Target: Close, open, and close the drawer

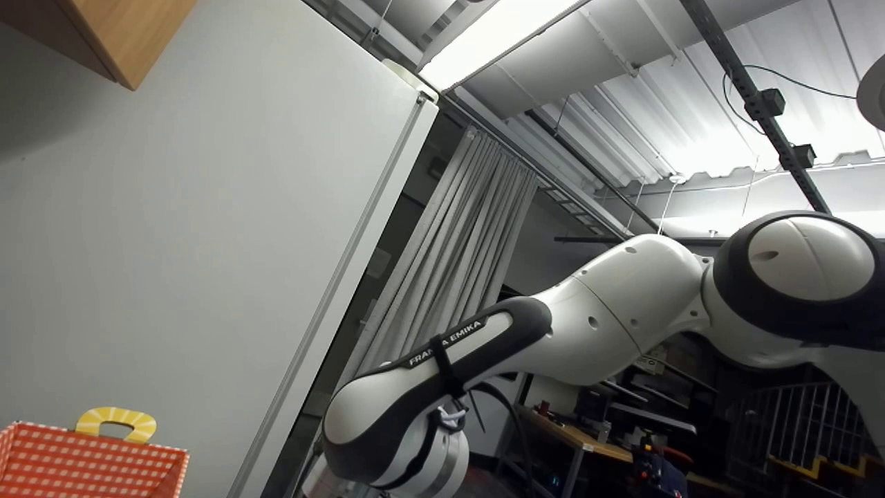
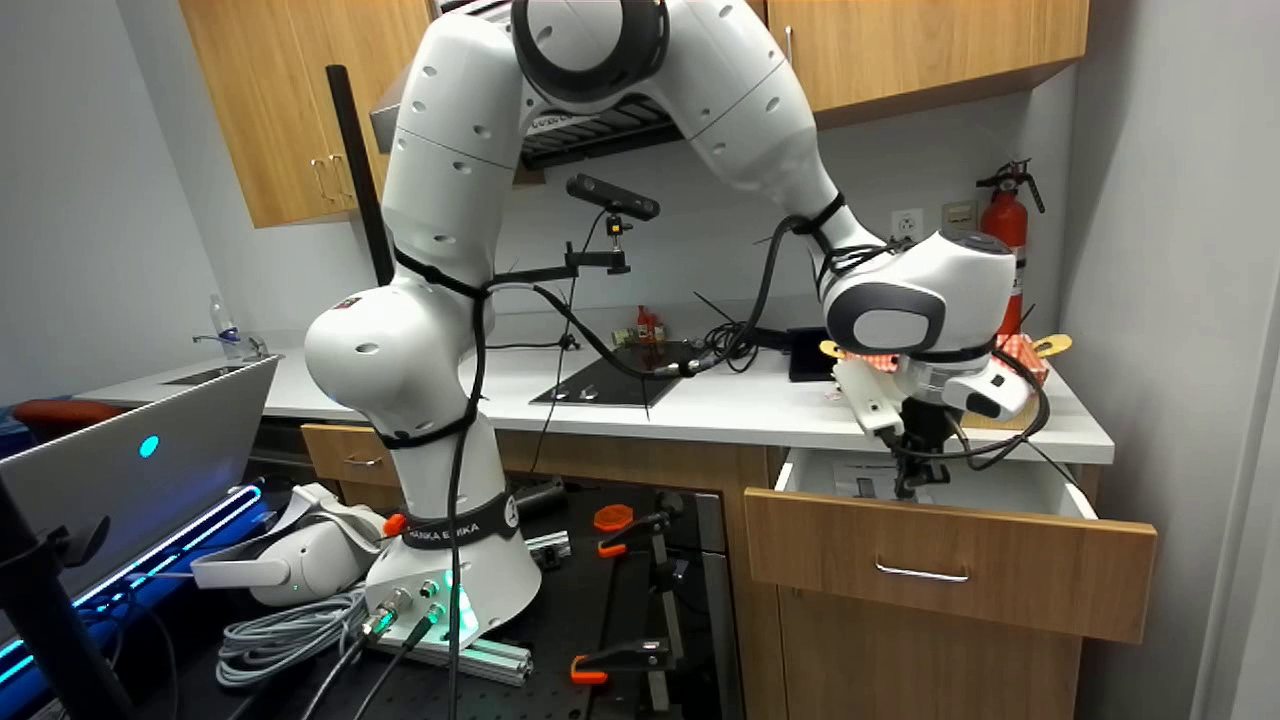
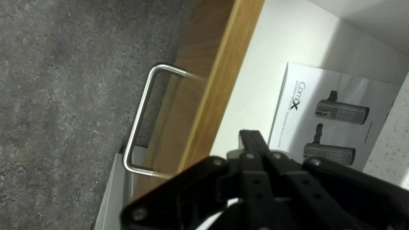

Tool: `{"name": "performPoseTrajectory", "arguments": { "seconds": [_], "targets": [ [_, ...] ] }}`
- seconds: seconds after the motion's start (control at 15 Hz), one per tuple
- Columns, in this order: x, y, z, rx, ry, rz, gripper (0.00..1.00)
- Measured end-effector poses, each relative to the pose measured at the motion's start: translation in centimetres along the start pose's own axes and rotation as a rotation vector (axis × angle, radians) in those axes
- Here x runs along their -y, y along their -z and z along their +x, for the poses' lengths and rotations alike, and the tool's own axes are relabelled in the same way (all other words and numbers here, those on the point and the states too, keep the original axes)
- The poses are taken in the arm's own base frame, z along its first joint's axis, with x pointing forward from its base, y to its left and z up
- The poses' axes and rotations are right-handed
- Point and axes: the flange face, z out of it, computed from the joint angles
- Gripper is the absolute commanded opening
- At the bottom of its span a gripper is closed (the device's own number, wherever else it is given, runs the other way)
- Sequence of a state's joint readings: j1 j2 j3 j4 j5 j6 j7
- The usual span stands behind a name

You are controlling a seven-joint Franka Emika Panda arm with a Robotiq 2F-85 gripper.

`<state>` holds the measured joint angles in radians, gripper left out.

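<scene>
The wooden drawer (image 2: pixel 1040 590) stands pulled out below the counter in an exterior view. Its front edge (image 3: pixel 220 80) and white inside show in the wrist view. A silver handle (image 2: pixel 920 573) is on its front; it also shows in the wrist view (image 3: pixel 139 118). A printed leaflet (image 3: pixel 332 105) lies in the drawer. My black gripper (image 3: pixel 252 139) is shut, its fingers together with nothing between them. It points down over the drawer's inside, behind the front panel (image 2: pixel 905 490). I cannot tell whether the tips touch the panel.
The white countertop (image 2: pixel 700 430) overhangs the drawer's back; its speckled edge (image 3: pixel 388 150) shows in the wrist view. A red checkered box (image 1: pixel 90 463) and a fire extinguisher (image 2: pixel 1008 225) stand on it. A wall (image 2: pixel 1170 300) is beside the drawer. A cable (image 2: pixel 1040 415) loops round the wrist.
</scene>
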<state>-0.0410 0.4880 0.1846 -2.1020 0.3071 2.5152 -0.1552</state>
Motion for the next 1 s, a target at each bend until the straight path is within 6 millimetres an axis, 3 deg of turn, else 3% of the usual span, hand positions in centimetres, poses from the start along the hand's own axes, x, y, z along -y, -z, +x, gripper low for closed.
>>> {"name": "performPoseTrajectory", "arguments": {
  "seconds": [1.0],
  "targets": [
    [-2.3, 0.2, -0.7, 0.096, 0.085, -0.109, 0.0]
  ]
}}
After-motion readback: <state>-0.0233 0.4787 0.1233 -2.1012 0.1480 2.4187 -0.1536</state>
